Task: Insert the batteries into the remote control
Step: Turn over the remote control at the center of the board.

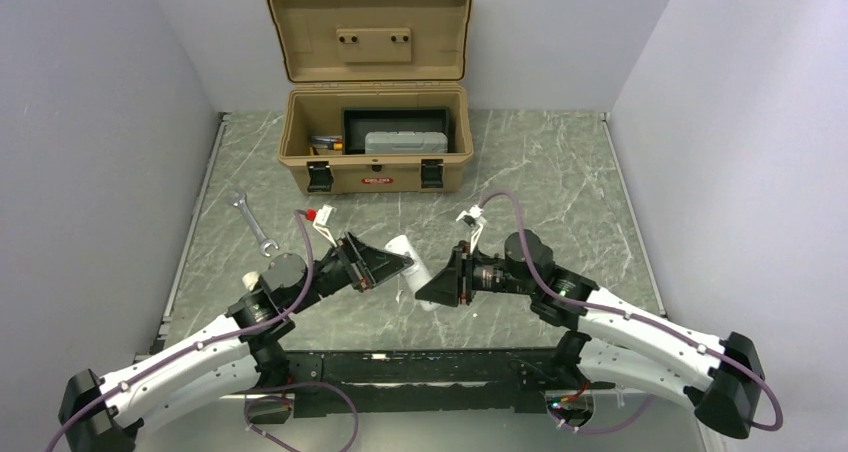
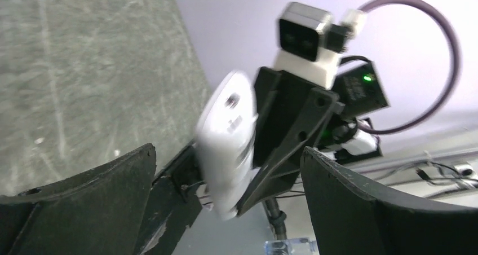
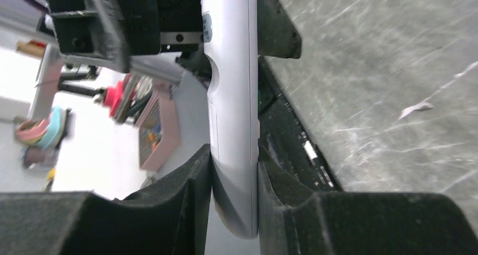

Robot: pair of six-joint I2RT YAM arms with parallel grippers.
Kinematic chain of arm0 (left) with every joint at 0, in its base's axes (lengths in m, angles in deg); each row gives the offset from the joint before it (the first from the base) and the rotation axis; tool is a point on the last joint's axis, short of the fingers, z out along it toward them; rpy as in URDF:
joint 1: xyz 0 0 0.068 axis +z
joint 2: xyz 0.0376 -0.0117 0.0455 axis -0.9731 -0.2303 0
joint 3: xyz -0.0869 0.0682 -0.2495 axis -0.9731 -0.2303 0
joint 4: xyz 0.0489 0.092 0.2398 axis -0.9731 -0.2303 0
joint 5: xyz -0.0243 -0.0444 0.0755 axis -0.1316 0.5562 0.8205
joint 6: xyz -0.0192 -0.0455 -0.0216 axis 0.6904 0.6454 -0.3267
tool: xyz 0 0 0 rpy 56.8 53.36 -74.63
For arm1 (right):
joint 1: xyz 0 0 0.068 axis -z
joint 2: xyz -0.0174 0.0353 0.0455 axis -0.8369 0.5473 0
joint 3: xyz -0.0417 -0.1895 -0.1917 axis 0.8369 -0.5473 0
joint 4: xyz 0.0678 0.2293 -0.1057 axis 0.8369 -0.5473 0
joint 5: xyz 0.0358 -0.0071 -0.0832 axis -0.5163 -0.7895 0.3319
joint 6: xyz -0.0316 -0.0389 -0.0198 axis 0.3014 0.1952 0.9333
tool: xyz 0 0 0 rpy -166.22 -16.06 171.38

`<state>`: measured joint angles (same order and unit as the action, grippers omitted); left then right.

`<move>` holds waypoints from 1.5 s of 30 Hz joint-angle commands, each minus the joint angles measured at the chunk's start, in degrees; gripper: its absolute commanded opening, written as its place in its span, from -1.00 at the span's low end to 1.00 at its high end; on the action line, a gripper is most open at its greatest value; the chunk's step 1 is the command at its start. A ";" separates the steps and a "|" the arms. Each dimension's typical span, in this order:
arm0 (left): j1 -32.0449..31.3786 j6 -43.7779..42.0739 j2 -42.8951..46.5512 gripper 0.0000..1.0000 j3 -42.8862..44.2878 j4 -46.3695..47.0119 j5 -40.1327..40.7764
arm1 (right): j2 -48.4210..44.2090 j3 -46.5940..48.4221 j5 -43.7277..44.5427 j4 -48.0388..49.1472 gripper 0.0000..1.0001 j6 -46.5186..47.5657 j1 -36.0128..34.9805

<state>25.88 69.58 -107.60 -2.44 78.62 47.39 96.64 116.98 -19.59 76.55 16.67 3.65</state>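
Right gripper [image 3: 234,153] filled the bottom of its wrist view, its two black fingers [image 3: 169,210] pressed against opposite sides of the remote control [image 3: 234,69]. The slim white bar was clamped at its near end. Seen edge-on, it ran straight away from the fingers and up through the frame, held above the table.

From the left wrist view, the left gripper [image 2: 228,153] was spread wide and held nothing. Its two dark fingers [image 2: 96,187] stood well apart at either side of the frame. The remote control [image 2: 228,136], slightly blurred, stood in the gap between them and touched neither. The black frame of the right gripper sat just behind it.

From the overhead camera, both arms reached inward from the near edge of the green-grey marbled table [image 1: 560,192]. The left gripper [image 1: 400,262] and the right gripper [image 1: 425,290] met nose to nose near the middle, with the white remote control [image 1: 408,255] between them. A silver wrench [image 1: 250,222] lay flat on the table to the left, well apart from the grippers. At the back stood a tan toolbox [image 1: 370,167] with its lid raised and a grey case [image 1: 405,142] inside.
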 commanded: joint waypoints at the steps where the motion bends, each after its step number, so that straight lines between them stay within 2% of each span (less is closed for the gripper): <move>1: -0.09 -2.54 2.31 0.99 4.37 -16.56 6.10 | -5.15 4.00 15.00 -9.03 -1.00 4.51 0.21; 4: -0.09 -2.70 2.80 0.99 6.46 -25.25 7.56 | -7.86 5.20 28.68 -18.03 -1.00 5.98 0.65; 7: -0.06 -2.44 2.66 0.99 7.15 -29.43 7.57 | -8.59 6.72 38.75 -25.53 -1.00 6.66 0.72; 13: -0.09 -3.21 1.92 0.99 7.68 -30.61 7.57 | 3.29 16.36 54.91 -45.28 -1.00 8.77 0.82; 16: -0.06 -4.20 1.77 0.99 8.81 -31.70 7.57 | 9.35 19.35 58.57 -46.89 -1.00 11.37 0.75; 20: -0.05 -5.36 2.61 0.99 8.99 -32.29 8.41 | 16.07 17.28 63.43 -39.89 -1.00 17.68 0.69; 24: -0.06 -5.61 4.48 0.99 8.47 -31.72 9.52 | 24.50 16.83 64.22 -33.10 -1.00 26.56 0.74; 29: 0.04 -5.06 6.41 0.99 6.96 -30.74 9.78 | 32.46 17.28 59.39 -27.29 -1.00 34.11 0.70; 32: 0.03 -4.62 7.30 0.99 6.20 -30.46 9.50 | 34.63 16.35 56.94 -24.23 -1.00 34.47 0.72; 37: 0.04 -4.75 8.61 0.99 6.11 -32.20 10.29 | 39.86 19.95 55.00 -26.78 -0.99 33.57 0.85; 39: 0.03 -5.01 8.83 0.99 6.23 -32.46 10.35 | 41.07 20.75 52.67 -27.24 -0.92 32.85 0.77; 45: 0.07 -4.69 8.80 0.99 6.10 -32.01 10.80 | 43.18 20.73 49.33 -26.48 -0.94 26.66 -0.11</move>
<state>25.88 65.21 -99.12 3.92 44.94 57.07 139.15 135.88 32.06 48.18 47.49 4.28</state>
